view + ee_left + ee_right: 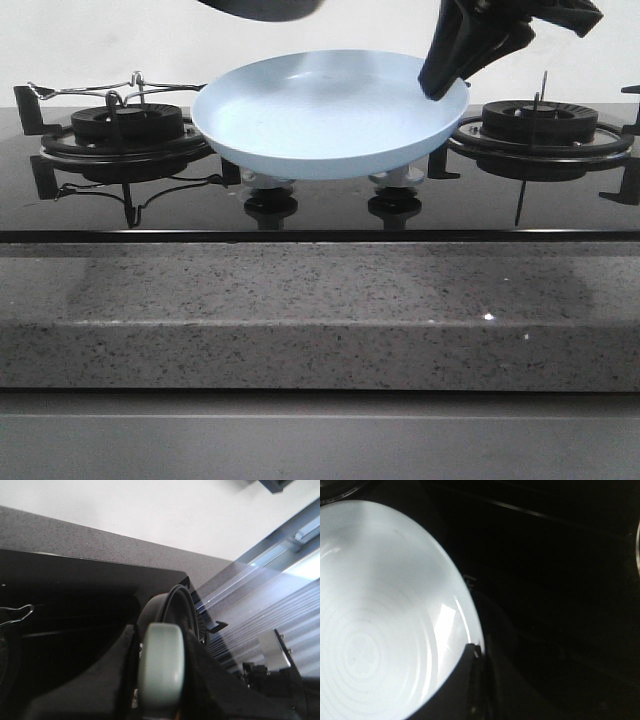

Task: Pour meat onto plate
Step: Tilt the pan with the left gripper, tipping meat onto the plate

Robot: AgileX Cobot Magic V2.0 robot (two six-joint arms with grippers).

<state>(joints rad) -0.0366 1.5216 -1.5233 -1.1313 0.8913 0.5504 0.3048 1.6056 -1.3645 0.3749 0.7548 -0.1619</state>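
- We see the plate (pixel 330 115), pale light-blue, held above the black glass hob (pixel 320 205), between its left burner (pixel 125 135) and right burner (pixel 545 125).
- The plate hangs clear of the hob and directly over the two control knobs (pixel 270 205) at the hob's front edge; it tilts a little, its right rim higher than its left.
- Our right gripper (pixel 440 85) comes down onto the plate's right rim; in the right wrist view one dark finger (pixel 467 680) lies over the rim of the plate (pixel 380 620). We judge the fingers pinched on that rim.
- The plate's inner face shows bare in both views; we find no meat on it.
- Above the plate's far rim, at the top edge of the front view, a dark rounded shape (pixel 265 8) pokes in; we cannot tell what it is.
- In the left wrist view our left gripper (pixel 160 680) has its dark fingers closed on a pale green handle (pixel 161 665), which leads to a black frying pan (pixel 177 612) seen edge-on.
- We cannot see the pan's inside, so we cannot say where the meat lies.
- A wire pot support (pixel 90 92) sits at the left burner.
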